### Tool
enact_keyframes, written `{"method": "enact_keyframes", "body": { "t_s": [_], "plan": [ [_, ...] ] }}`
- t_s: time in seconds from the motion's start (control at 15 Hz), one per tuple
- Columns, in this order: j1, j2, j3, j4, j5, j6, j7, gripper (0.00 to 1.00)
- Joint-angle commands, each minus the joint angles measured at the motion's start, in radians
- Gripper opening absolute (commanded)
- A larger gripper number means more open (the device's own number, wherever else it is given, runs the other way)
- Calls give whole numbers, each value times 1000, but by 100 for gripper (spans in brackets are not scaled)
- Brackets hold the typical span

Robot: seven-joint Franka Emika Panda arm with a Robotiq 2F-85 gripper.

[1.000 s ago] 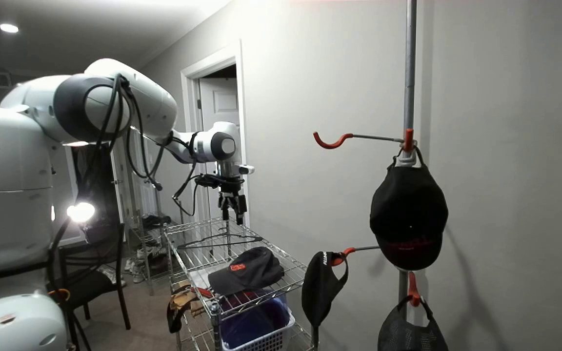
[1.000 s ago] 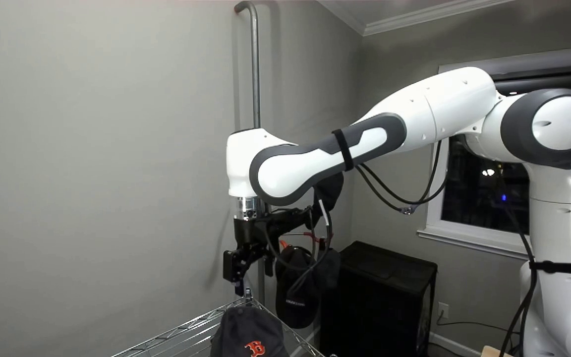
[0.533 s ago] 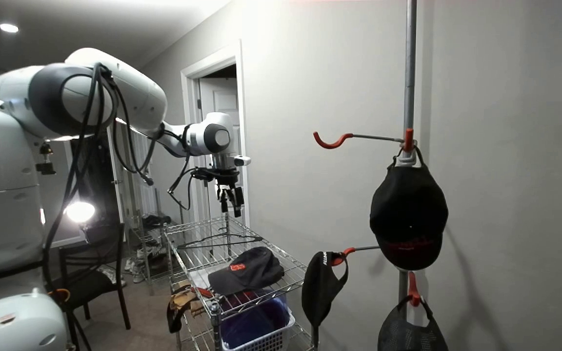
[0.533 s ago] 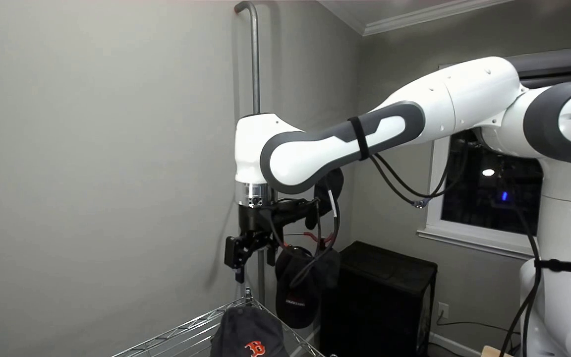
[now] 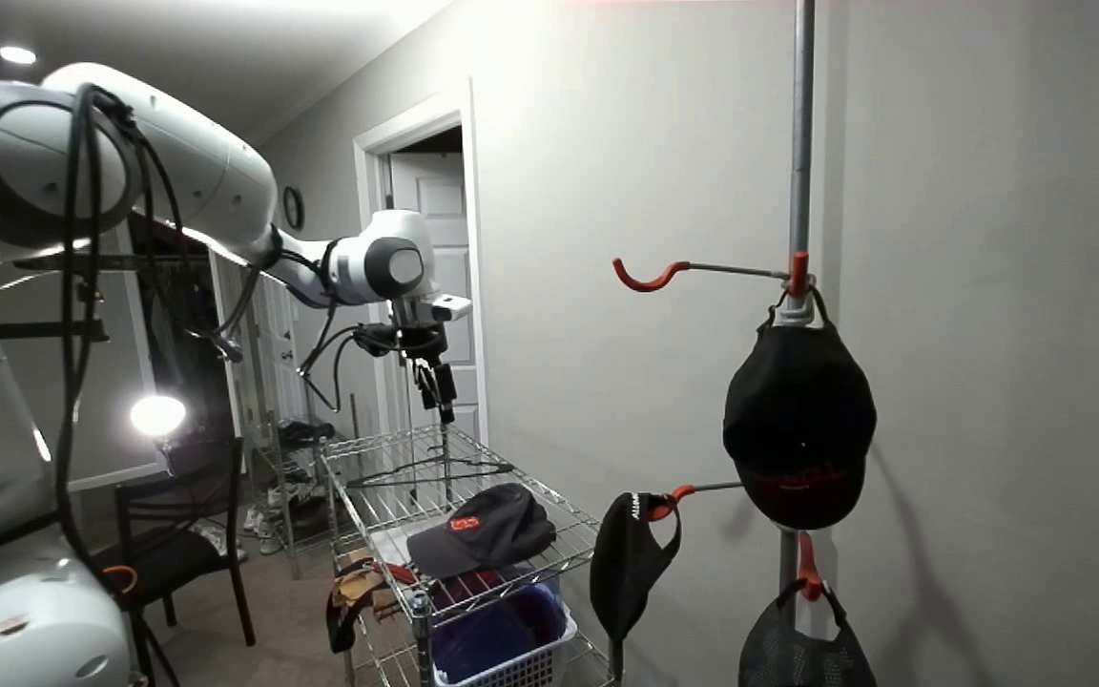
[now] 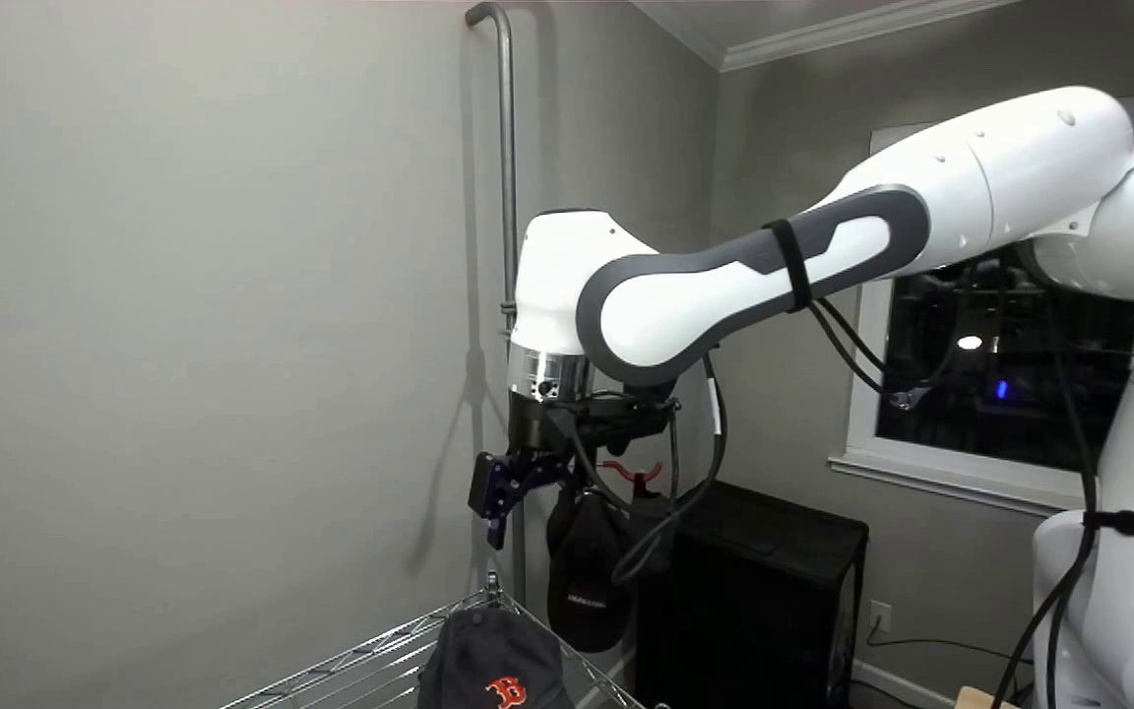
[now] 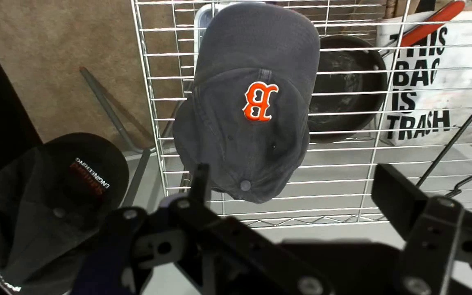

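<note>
Charcoal-grey, the cap (image 7: 252, 135) lies on the wire shelf (image 7: 322, 219) below the wide-spread, empty claw (image 7: 293, 180), brim (image 7: 260, 37) pointing away.

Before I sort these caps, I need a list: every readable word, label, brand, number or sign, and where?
"B" on the grey cap on the wire shelf.
"THIS BAG IS TRASH" on the white bag.
"ENGINEERING" on the dark cap at the wrist view's left.
Too blurred: red word beside "ENGINEERING".
Too small: lettering on the topmost black cap and the back of the side-on cap.
</note>
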Motion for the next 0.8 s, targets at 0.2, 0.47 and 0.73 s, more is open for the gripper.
{"method": "enact_keyframes", "body": {
  "t_s": [0.2, 0.47, 0.73],
  "plan": [
    [-46, -196, 1, -200, 81, 91, 63, 100],
    [-88, -284, -11, -273, 113, 102, 63, 100],
    [-167, -376, -37, -331, 95, 111, 97, 100]
  ]
}}
